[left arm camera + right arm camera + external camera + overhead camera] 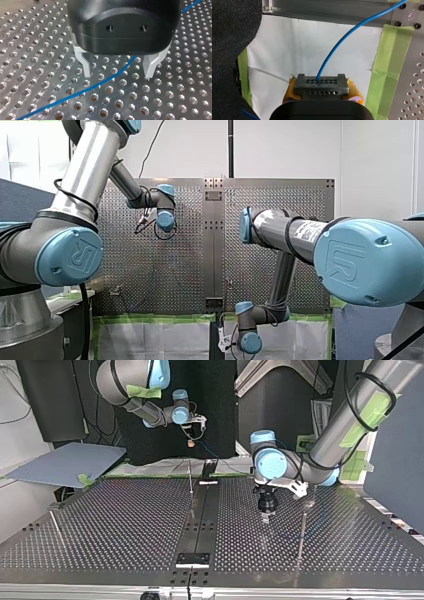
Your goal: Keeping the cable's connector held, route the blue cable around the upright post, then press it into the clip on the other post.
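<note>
Perforated steel table under my left gripper; white paper and green tape off the table's edge under my right gripper.

Right gripper is clamped on the grey connector, pinched between its yellow pads. Blue cable leaves the connector's face and runs ahead of the gripper toward the table. My read: it is held off the table to anchor that end and leave the run of cable free for routing.

Left gripper is spread wide and has hold of nothing. Its metal fingers stand one on each side of the cable, tips just above the holes. The cable lies on the table between them, touching neither as far as I can see. That looks like a straddle set up for a pinch mid-run.

Pose: left arm reaches over the table, wrist turned down, gripper vertical, with a thin upright post just beside it. Right arm is folded low beyond the table's edge, gripper below table level and aimed at the white paper.

I can't make out a clip on any post. Cable is not yet round a post, so routing hasn't begun.
</note>
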Controlling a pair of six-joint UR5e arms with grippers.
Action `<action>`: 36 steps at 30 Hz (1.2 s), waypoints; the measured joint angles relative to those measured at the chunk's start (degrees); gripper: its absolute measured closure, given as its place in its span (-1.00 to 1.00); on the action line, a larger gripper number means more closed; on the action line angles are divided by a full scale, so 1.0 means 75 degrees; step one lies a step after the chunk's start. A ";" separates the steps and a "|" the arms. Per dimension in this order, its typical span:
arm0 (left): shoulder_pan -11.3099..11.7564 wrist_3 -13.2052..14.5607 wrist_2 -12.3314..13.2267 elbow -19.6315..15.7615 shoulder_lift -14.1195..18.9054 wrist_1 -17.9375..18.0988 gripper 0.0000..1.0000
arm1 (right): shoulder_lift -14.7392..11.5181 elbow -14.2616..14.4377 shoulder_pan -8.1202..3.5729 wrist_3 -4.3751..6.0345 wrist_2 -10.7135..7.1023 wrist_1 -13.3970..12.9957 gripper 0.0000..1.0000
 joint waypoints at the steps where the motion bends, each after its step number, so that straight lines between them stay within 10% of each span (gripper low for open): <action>1: -0.0016 0.0003 -0.0030 0.0001 -0.0001 -0.0003 -0.98 | 0.0000 0.0000 -0.0001 0.0000 -0.0004 0.0001 1.00; 36: -0.0556 0.0733 -0.0788 0.0029 -0.1260 -0.0113 -0.98 | 0.0010 -0.0005 0.0009 0.0002 -0.0057 -0.0016 1.00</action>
